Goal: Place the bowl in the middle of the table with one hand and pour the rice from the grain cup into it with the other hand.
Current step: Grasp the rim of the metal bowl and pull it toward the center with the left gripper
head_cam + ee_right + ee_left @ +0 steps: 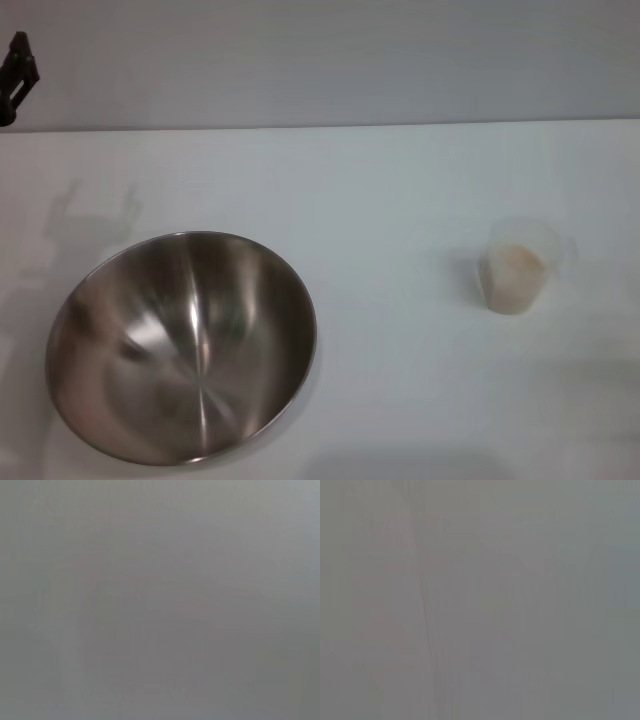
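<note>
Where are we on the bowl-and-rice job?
Nothing looks done yet. The steel bowl sits empty at the table's near left, not the middle. The grain cup stands upright on the right with the rice inside. Neither gripper is in view; nothing is in hand. Left: centre the bowl, then pour.

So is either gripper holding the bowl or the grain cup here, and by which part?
Nothing is held. The bowl and the grain cup of rice stand free on the table; no gripper shows in any view.
</note>
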